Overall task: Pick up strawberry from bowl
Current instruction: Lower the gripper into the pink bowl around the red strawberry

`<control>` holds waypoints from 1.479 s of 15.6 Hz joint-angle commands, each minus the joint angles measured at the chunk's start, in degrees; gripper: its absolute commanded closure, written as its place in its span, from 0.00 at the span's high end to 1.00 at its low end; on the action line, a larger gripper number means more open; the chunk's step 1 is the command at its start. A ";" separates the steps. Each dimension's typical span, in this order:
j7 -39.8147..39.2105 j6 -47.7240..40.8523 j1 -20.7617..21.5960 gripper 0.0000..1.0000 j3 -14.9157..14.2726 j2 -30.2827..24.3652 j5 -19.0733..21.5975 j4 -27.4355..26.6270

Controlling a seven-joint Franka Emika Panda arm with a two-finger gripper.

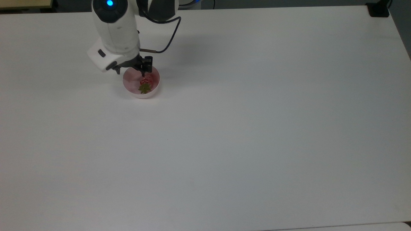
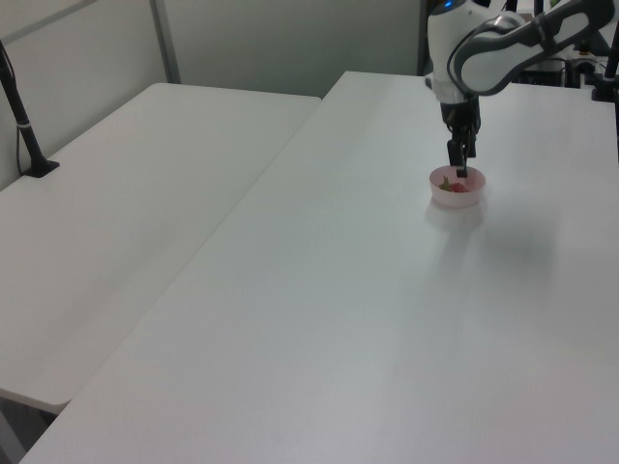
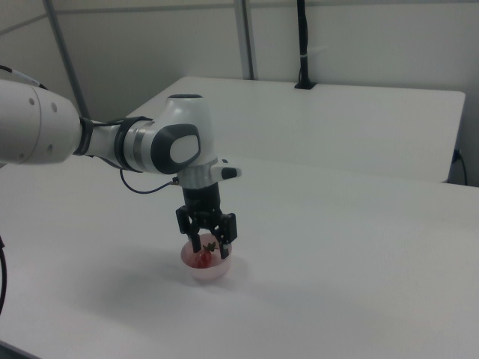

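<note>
Bowl (image 1: 132,86) sits on the table (image 1: 244,134), toward the top view's upper left; strawberry (image 1: 145,84) lies inside the bowl, cap toward the top view's bottom; gripper (image 3: 210,252) hangs directly above the bowl, fingertips spread and still above the rim, either side of the strawberry.

Setting: robotics lab or test room, institutional in look.
Work surface: large plain white table (image 1: 257,128), bare apart from the items under the fingers (image 3: 224,250).
Second surface: another white table (image 2: 116,222) stood beyond the fingers in the right view, edge to edge with the first.
Walls: pale grey partition panels (image 3: 150,45) with metal uprights, behind the fingers in the right view.
Fixtures: black camera post (image 2: 21,121) clamped to the far table; black clamp (image 1: 379,9) at the table corner, well apart from the fingers.
Equipment: white robot arm (image 3: 150,146) with a trailing black cable (image 1: 167,38) above the fingers.
</note>
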 commanded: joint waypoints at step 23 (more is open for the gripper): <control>-0.86 6.40 0.58 0.48 1.08 2.73 4.87 -1.41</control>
